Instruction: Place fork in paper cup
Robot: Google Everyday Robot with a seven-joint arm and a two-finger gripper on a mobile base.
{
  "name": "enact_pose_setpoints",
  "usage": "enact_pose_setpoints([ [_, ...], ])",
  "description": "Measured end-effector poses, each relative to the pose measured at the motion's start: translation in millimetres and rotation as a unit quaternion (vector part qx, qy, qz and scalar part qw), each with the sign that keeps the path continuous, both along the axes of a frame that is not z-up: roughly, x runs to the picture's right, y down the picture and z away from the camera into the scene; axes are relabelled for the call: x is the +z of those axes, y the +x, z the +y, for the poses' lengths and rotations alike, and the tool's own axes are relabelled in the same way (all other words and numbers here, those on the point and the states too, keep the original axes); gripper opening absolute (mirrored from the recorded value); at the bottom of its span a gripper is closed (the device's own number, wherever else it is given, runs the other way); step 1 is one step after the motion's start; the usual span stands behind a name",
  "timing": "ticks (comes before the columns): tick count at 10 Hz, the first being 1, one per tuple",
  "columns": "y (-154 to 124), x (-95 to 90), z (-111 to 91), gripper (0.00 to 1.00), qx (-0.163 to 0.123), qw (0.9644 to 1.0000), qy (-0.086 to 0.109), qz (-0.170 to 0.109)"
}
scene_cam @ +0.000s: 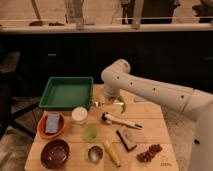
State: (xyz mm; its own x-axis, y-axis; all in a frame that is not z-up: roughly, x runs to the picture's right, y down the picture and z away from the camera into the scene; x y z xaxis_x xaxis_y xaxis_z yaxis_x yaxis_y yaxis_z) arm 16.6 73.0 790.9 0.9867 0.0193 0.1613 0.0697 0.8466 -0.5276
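My gripper (113,99) hangs well above the back of the wooden surface (152,117), just right of the green tray (66,93). Its fingers are pressed together, and they appear to pinch the fork (101,104) near its middle. In this dim view I cannot say whether the fork is lifted clear or lies on the wood.

The fork is a slim strip of bright metal lying crosswise, with one end pointing toward the tray. The paper cup (79,115) stands upright nearer the front left, apart from the fork. It is short, pale and matte, with a wide round rim, and I see nothing in it.

So the grasp seems made. The carry across and the drop into the cup are left.
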Motion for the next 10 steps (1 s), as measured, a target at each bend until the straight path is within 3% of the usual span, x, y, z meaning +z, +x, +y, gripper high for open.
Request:
enact_pose_setpoints([
  [5, -8.1, -0.7, -7.5, 0.00, -0.012, 0.9998, 0.006, -0.011],
  [10, -68.8, -4.3, -28.6, 0.00, -0.076, 0.9951, 0.021, -0.061],
])
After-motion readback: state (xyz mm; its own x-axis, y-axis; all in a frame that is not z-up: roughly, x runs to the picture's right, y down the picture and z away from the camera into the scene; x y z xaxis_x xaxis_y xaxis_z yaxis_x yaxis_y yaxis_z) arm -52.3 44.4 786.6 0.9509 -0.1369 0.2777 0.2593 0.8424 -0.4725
